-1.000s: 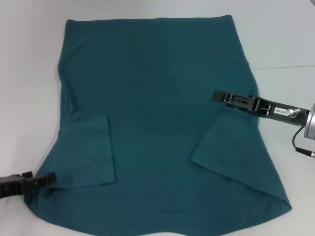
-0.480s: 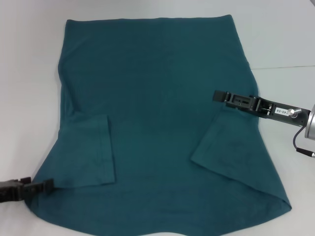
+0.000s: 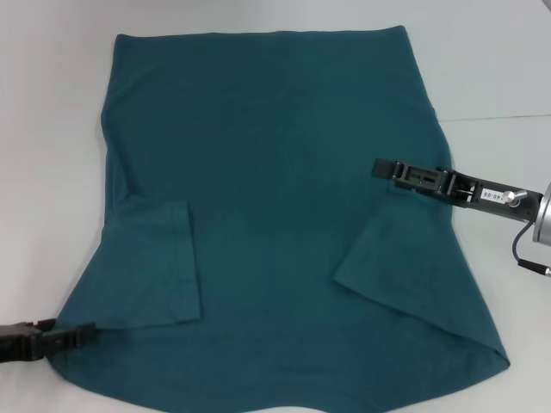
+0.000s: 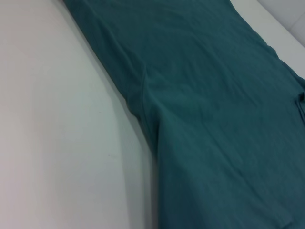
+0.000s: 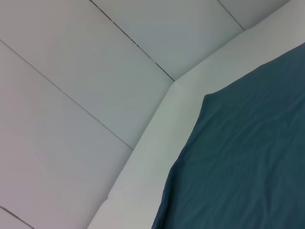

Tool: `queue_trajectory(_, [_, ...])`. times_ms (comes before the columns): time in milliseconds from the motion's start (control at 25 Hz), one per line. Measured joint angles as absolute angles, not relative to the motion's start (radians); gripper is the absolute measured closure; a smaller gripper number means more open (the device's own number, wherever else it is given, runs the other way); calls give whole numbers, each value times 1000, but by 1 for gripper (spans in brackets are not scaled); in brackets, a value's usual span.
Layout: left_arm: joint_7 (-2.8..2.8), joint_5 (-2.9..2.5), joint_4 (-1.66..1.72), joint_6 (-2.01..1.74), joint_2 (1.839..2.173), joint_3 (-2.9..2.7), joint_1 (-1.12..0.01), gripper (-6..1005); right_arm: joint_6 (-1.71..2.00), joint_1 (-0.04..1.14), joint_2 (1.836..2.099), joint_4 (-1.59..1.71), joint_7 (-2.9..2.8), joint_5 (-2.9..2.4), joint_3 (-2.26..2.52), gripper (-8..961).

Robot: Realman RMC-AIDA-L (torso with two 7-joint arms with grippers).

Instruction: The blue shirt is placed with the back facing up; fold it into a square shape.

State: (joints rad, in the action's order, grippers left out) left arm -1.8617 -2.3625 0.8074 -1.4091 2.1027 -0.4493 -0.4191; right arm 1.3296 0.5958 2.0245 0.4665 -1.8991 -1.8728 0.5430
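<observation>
The blue shirt (image 3: 275, 172) lies flat on the white table, plain side up. Both sleeves are folded inward onto the body, the left sleeve (image 3: 159, 267) and the right sleeve (image 3: 400, 258). My left gripper (image 3: 84, 332) sits low at the shirt's near left corner, its tip right at the fabric edge. My right gripper (image 3: 379, 167) reaches in from the right, just above the folded right sleeve and over the shirt's side edge. The left wrist view shows the blue shirt (image 4: 214, 95) with a seam beside bare table. The right wrist view shows a corner of the blue shirt (image 5: 248, 157).
The white table (image 3: 52, 129) has bare surface on both sides of the shirt and beyond its far hem. A table seam (image 3: 508, 116) runs to the right. White wall panels (image 5: 95, 71) rise past the table's far edge.
My left gripper has slid toward the near edge of the table along the shirt's left corner. The right gripper and the shirt have stayed put.
</observation>
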Motion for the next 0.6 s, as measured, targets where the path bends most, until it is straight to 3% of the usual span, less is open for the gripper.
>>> queue_trajectory(600, [-1869,-2370,824,-1588,2089,-449,-454,111,1334,595,2023,466,-1901,-1870,541,25])
